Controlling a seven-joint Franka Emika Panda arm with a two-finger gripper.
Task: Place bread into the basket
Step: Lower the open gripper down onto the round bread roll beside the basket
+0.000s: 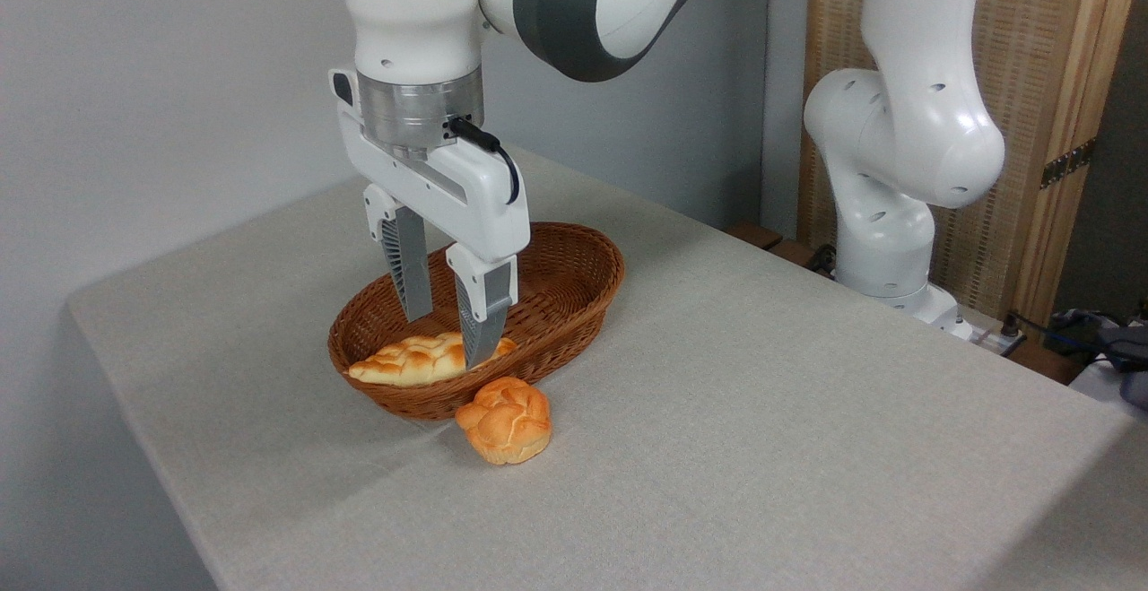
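The bread [505, 420], a small round orange-golden bun with a knotted top, sits on the table just outside the basket's near rim, touching or almost touching it. The basket [574, 268] is an oval reddish-brown wicker one in the middle of the table. My gripper [446, 335] hangs over the basket's near half, pointing down, open, with nothing between its fingers. Its fingertips are just above a paler flat braided loaf [408, 360] that lies inside the basket. The bun is below and to the right of the gripper.
A beige cloth covers the table [762, 412]. The arm's white base [897, 214] stands at the back right, in front of a wooden screen. Cables and dark items lie off the table's far right edge.
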